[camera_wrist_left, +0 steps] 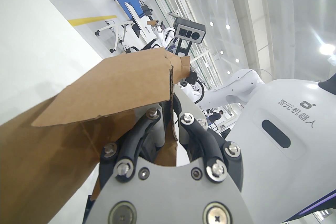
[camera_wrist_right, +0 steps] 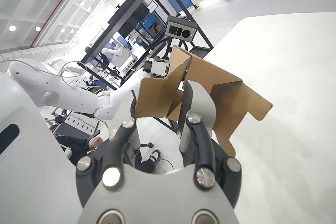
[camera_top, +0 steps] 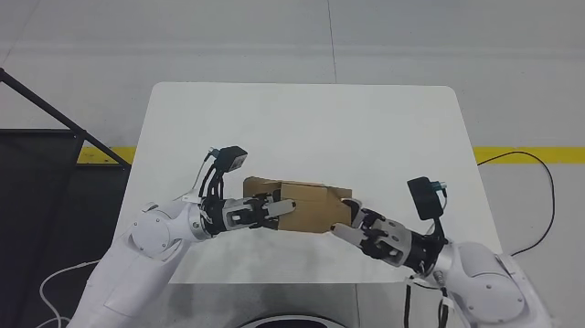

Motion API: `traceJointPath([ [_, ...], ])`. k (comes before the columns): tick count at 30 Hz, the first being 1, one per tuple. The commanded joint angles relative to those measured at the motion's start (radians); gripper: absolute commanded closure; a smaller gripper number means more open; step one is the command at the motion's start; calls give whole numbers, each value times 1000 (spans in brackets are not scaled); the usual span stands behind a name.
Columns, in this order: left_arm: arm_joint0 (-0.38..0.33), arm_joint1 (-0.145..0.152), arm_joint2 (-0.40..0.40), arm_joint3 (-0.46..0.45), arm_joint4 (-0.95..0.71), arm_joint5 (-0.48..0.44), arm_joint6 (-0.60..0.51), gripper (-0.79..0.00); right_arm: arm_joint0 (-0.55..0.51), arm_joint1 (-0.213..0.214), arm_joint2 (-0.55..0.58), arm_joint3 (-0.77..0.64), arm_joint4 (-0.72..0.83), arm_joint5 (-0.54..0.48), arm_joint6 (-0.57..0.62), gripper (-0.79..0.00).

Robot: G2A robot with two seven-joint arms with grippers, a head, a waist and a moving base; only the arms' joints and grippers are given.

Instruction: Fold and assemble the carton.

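- Carton [camera_top: 306, 205]: a brown cardboard piece, partly folded, lying lengthwise left to right in the lower middle of the top view, over the near part of the white table [camera_top: 302, 118].
- Its underside doesn't rest on the table; it is held well above it.
- It sits between the two arms, one at each end.
- Left gripper [camera_top: 285, 207]: it comes in from the lower left of the top view and meets the carton's left end.
- In its own wrist view the left gripper [camera_wrist_left: 172, 104] is pinched narrow on a thin panel of the carton [camera_wrist_left: 105, 93]. The raw corrugated edge runs straight down between the fingers [camera_wrist_left: 189, 104].
- Right gripper [camera_top: 345, 218]: it comes in from the lower right of the top view and takes the carton's right end.
- In its wrist view the right gripper [camera_wrist_right: 160, 101] stands wider, with a folded, doubled-up section of the carton [camera_wrist_right: 225, 93] filling the gap. One of its fingers [camera_wrist_right: 199, 96] lies against the cardboard.
- Loose flaps stick out from that folded section over the table [camera_wrist_right: 275, 51], bent at different angles and not closed.
- A yellow line [camera_top: 526, 154] crosses the grey floor beyond the table's right edge.
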Motion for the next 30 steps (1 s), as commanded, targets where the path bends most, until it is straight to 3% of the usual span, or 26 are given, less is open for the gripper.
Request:
traceJointPath([
  [1, 0, 0, 1, 0, -3, -1, 0, 0, -2, 0, 5, 4, 5, -4, -2, -372],
  [30, 10, 7, -9, -15, -78, -57, -60, 0, -69, 0, 101, 47, 4, -27, -98, -409],
])
